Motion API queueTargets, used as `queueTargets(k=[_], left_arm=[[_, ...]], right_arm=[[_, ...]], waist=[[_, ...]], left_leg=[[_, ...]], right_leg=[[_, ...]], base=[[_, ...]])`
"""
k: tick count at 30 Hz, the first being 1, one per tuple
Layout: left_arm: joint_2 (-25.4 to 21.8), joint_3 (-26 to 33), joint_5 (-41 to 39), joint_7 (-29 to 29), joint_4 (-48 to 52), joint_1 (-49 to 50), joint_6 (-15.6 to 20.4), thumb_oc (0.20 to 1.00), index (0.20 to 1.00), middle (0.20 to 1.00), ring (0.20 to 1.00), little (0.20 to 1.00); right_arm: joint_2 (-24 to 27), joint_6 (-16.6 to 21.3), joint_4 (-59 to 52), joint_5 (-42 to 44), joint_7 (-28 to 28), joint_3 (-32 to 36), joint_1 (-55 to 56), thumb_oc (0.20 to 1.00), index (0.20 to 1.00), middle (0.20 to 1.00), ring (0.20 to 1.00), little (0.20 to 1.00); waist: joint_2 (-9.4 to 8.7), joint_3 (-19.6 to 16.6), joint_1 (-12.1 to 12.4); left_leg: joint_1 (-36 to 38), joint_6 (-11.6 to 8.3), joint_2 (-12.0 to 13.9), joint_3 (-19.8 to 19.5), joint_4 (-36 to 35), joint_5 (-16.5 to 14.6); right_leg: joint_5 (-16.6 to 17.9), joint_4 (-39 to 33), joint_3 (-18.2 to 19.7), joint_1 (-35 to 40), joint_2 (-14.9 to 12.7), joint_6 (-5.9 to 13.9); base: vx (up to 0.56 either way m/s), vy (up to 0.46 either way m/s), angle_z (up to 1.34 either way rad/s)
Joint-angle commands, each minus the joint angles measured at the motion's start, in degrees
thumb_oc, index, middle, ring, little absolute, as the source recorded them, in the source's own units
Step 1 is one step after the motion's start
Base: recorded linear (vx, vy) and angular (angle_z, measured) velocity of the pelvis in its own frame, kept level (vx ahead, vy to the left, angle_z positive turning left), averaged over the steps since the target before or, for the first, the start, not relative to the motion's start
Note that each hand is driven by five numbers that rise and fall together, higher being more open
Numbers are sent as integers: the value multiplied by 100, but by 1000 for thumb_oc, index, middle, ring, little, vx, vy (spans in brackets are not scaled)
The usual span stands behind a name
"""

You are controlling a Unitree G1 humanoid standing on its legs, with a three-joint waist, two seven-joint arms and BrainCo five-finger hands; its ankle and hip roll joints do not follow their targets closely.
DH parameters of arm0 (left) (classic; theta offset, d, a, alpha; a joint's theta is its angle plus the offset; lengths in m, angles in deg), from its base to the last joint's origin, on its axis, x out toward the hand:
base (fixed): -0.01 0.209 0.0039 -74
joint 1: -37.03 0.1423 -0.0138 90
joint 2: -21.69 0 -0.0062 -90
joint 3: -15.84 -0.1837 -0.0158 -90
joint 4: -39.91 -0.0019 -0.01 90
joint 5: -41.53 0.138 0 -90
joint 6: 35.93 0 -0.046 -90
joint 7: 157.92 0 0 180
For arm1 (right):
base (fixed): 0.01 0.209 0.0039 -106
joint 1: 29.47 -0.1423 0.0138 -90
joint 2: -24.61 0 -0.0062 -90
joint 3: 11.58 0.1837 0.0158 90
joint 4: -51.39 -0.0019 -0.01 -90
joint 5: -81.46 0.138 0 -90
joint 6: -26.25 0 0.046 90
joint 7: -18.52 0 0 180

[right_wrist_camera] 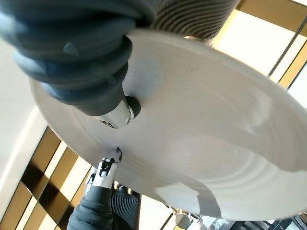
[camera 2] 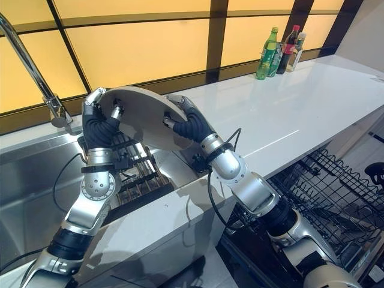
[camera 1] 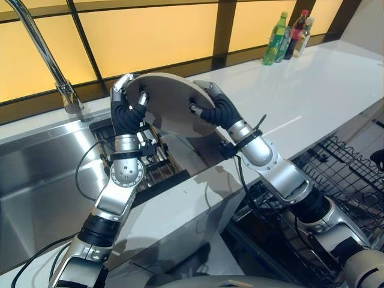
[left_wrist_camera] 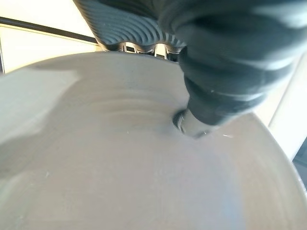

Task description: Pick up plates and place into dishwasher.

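A round grey plate [camera 1: 168, 102] hangs tilted above the sink's right end, held between both hands. My left hand [camera 1: 127, 111] grips its left rim, fingers behind the plate and thumb [left_wrist_camera: 196, 120] pressed on its face [left_wrist_camera: 120, 163]. On the opposite rim my right hand [camera 1: 216, 108] does the same, its thumb [right_wrist_camera: 112, 112] on the plate's surface [right_wrist_camera: 206, 129] and its fingers curled over the edge. The left hand's thumb [right_wrist_camera: 106, 167] shows at the plate's far edge in the right wrist view.
Below the plate a dark wire rack [camera 1: 157, 161] lies in the steel sink [camera 1: 42, 174], with a tap [camera 1: 45, 51] at the back left. The dishwasher's open wire basket [camera 1: 336, 174] is low on the right, past the white counter [camera 1: 312, 84]. Bottles [camera 1: 287, 37] stand at the far back.
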Motion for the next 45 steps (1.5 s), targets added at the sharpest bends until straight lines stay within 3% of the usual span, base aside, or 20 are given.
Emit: queueTargets(k=[1,12,20,26,31,35,37,42,45], left_arm=[[32,25,-185,-184,-92,-773,285,1000,1000,1000,1000,1000],[-185,765,-227,-419,24,-476,439,1000,1000,1000,1000,1000],[-431,1233,-490,-353,-78,-173,397,1000,1000,1000,1000,1000],[-715,1666,-484,-565,-363,11,158,1000,1000,1000,1000,1000],[-832,2098,-520,-343,-375,385,4,1000,1000,1000,1000,1000],[-891,2241,-563,-150,-410,553,11,1000,1000,1000,1000,1000],[-928,2274,-607,-34,-456,648,11,1000,1000,1000,1000,1000],[-1164,2060,-611,-39,-750,309,50,1000,1000,1000,1000,1000],[-1203,2160,-512,-22,-764,366,-82,1000,1000,1000,1000,1000]], right_arm=[[80,134,-34,-405,-71,165,-382,200,200,200,200,200],[816,212,-100,-1421,117,1025,22,200,200,200,200,200],[1484,288,415,-1997,520,1745,370,200,200,200,200,200],[1914,192,872,-1973,835,2217,541,200,200,200,200,200],[2141,254,1057,-1846,1013,2996,1275,200,200,200,200,200],[2144,399,1153,-1907,1103,3425,1897,200,200,200,200,200],[2139,461,1259,-1918,1217,3582,2252,200,200,200,200,200],[2128,546,1959,-1979,1499,3569,2267,200,200,200,200,200],[2152,558,2239,-1940,1429,3639,2241,200,200,200,200,200]], waist=[[54,-362,90],[48,-408,-76],[-4,-366,-282],[-1,-256,-582],[-16,-211,-719],[-11,-101,-757],[-76,10,-775],[-167,328,-896],[-113,423,-885]], left_leg=[[-93,90,120,-55,-95,-193],[-129,26,204,130,-36,-177],[12,37,201,390,159,-440],[135,140,172,665,356,-628],[160,258,66,725,432,-734],[28,436,-74,682,593,-797],[-33,467,-160,588,691,-819],[-198,278,110,505,1131,-1144],[-314,179,339,543,1371,-1169]], right_leg=[[-715,844,-79,-160,-197,186],[-592,750,-50,-214,-204,185],[-433,641,184,-252,-365,321],[-285,696,582,-381,-450,422],[-214,818,786,-507,-516,527],[-279,1574,801,-829,-376,464],[-61,1717,839,-1033,-427,412],[386,1206,1144,-1316,-860,545],[140,1198,1099,-1261,-762,616]], base=[[0,0,0],[0,0,0],[10,-3,-16],[-8,36,-27],[46,43,-27],[18,22,-15],[68,-162,-24],[29,-389,-15],[83,-315,17]])
